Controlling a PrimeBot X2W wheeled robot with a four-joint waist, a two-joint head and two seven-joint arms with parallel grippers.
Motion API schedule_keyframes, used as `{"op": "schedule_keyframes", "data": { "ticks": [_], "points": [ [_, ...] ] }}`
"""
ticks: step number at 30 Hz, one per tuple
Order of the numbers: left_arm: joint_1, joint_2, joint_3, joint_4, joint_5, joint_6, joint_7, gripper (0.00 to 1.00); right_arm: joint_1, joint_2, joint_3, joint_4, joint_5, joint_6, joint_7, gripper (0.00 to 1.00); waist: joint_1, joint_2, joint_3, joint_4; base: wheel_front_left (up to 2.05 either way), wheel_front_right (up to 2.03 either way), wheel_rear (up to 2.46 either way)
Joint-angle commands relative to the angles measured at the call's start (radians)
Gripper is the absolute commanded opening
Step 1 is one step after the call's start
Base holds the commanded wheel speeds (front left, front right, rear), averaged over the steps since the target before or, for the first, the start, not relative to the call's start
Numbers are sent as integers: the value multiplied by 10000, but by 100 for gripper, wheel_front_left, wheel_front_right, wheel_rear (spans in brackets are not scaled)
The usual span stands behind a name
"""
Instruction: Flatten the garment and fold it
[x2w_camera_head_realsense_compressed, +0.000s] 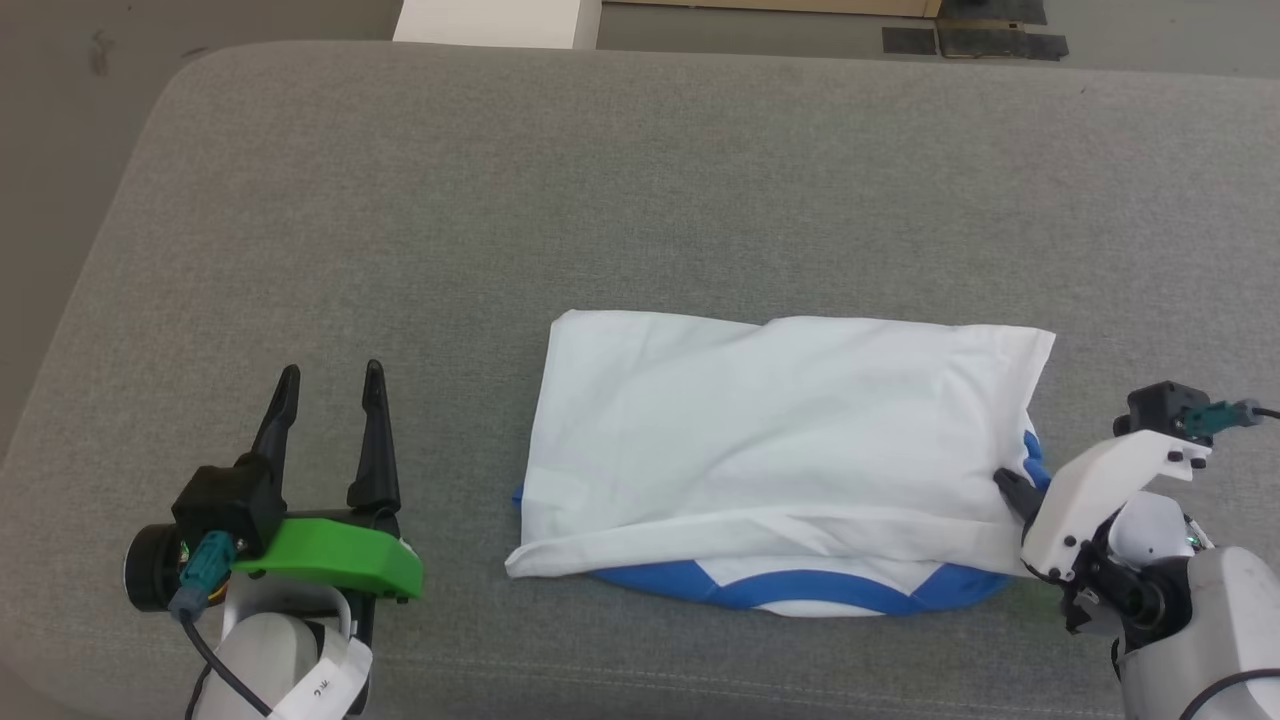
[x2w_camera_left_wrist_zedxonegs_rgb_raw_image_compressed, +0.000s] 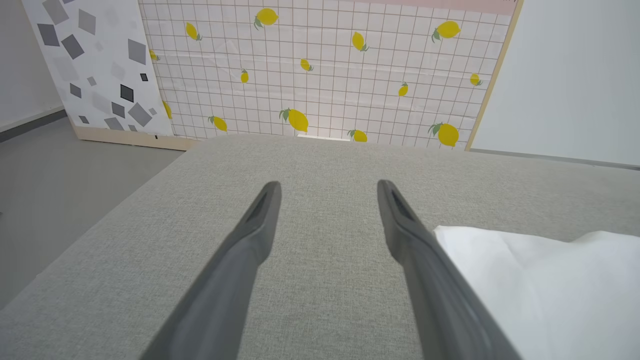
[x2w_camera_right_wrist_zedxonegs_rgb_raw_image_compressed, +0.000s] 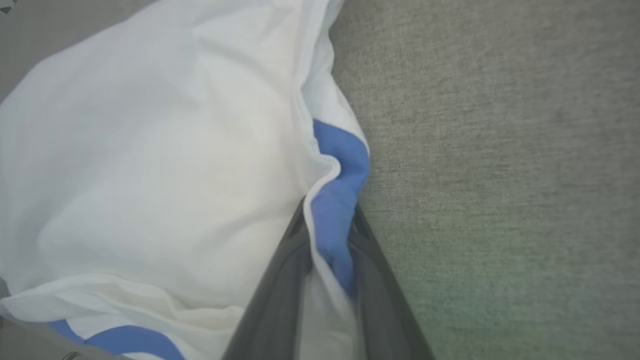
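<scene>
Slippage looks the likeliest trouble. In the head view the garment (x2w_camera_head_realsense_compressed: 780, 440) lies doubled over on the near, right-of-centre part of the cushion (x2w_camera_head_realsense_compressed: 600, 180). Its white body is uppermost and a blue band peeps out along the side nearest the cushion's front edge. The right gripper (x2w_camera_head_realsense_compressed: 1010, 487) is nipped onto the end of the cloth toward the cushion's right side. The left gripper (x2w_camera_head_realsense_compressed: 332, 372) sits over the cushion's near left part, fingers spread, holding nothing and apart from the cloth. The left wrist view shows those fingers wide over bare cushion (x2w_camera_left_wrist_zedxonegs_rgb_raw_image_compressed: 325, 250), with white fabric (x2w_camera_left_wrist_zedxonegs_rgb_raw_image_compressed: 550, 280) just beside one of them. So one end is unsecured, and a pull from the right would probably drag the whole bundle across the cushion rather than flatten it. In the right wrist view the fingers pinch a thin fold of blue and white edge (x2w_camera_right_wrist_zedxonegs_rgb_raw_image_compressed: 337, 210). I judge the bite shallow and cannot tell how many layers it takes, so it may slip free or lift only the top layer
</scene>
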Motion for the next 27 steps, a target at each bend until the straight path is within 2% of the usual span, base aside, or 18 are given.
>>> {"op": "schedule_keyframes", "data": {
  "ticks": [1, 5, 12, 16, 21, 27],
  "points": [
    [-104, -60, 25, 45, 71, -69, -47, 100, 243, 108, -141, -43, -144, -13, -198, 0, 0, 0, 15, -20, 0, 0, 0],
    [-106, -132, 45, 113, 113, -168, -47, 100, 363, 108, -1057, -329, -235, -13, -868, 0, 0, 0, 6, -8, 0, 0, 0],
    [-57, -221, 149, 119, 192, -271, -47, 100, 775, 108, -2839, -1117, -1285, -13, -1550, 0, 0, 0, -1, -49, 0, 0, 0],
    [-14, -257, 205, 113, 243, -314, -47, 100, 992, 108, -3343, -1557, -1658, -13, -1645, 0, 0, 0, -23, -78, 0, 0, 0],
    [11, -293, 211, 137, 306, -369, -47, 100, 1500, 108, -2853, -2598, -1850, -13, -1376, 0, 0, 0, -87, -48, 0, 0, 0],
    [64, -329, 286, 158, 351, -403, -47, 100, 2350, 108, -1148, -5024, -1297, -13, -334, 0, 0, 0, -184, -39, 0, 0, 0]
  ]
}}
